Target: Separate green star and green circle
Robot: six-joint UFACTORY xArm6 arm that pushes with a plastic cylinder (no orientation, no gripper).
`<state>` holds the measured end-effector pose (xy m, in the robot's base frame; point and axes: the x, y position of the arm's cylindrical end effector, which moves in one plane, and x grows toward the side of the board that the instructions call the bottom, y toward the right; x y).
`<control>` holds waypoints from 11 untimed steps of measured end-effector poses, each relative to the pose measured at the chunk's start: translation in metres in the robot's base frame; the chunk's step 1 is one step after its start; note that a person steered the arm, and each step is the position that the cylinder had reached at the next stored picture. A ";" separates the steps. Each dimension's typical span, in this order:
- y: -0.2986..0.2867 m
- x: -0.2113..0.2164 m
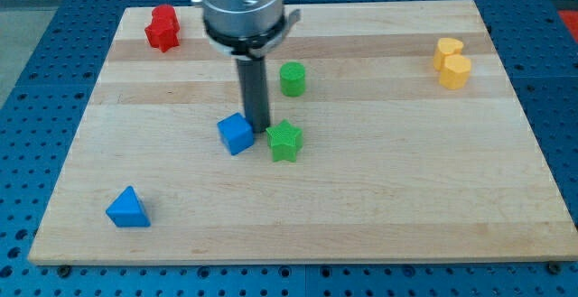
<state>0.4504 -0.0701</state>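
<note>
my tip [259,132] rests on the wooden desk [379,189], wedged in the narrow gap between the blue cube [236,134] on the view's left and the green star [284,140] on the view's right, just beside both. there are no jaws on this rod, so nothing is spread or pinched. the green circle [293,78] stands apart from the star, toward the view's top. two red blocks [163,27] sit touching at the top left, two yellow blocks [451,62] touching at the top right, and a blue triangle [127,208] lies at the bottom left.
</note>
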 end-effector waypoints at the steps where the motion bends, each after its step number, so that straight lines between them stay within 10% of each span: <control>1: -0.035 0.000; 5: -0.069 0.073; 11: -0.030 0.033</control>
